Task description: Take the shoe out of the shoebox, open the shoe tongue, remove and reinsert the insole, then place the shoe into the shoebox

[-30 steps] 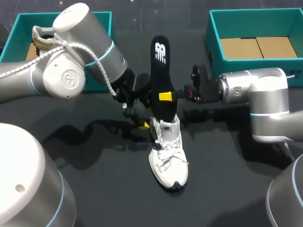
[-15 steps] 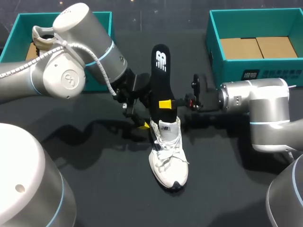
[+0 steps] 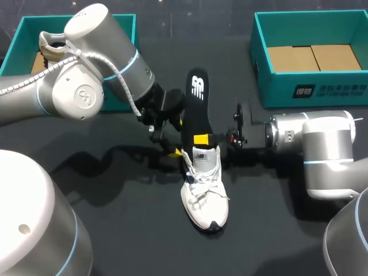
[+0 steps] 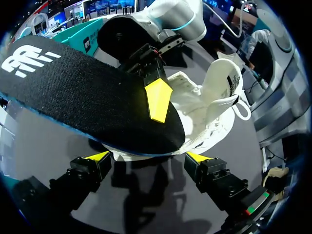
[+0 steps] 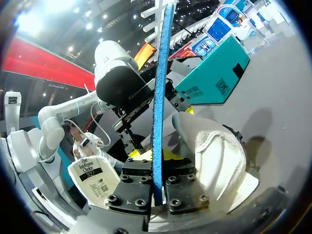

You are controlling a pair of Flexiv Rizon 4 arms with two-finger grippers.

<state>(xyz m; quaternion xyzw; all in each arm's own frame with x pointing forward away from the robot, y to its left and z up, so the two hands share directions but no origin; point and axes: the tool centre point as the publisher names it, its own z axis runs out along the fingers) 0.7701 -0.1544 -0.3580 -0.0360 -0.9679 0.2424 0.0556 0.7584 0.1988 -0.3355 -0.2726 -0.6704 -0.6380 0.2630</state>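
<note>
A white shoe lies mid-bench, toe toward the near edge, with bare surface in front and on either side. The teal left shoebox and right shoebox sit well behind it. The right jaws pinch a black insole standing upright with its lower end in the shoe's opening; their wrist view shows it edge-on. The head and left wrist views show the left jaws spread wide, both tips to the left of the shoe and insole.
</note>
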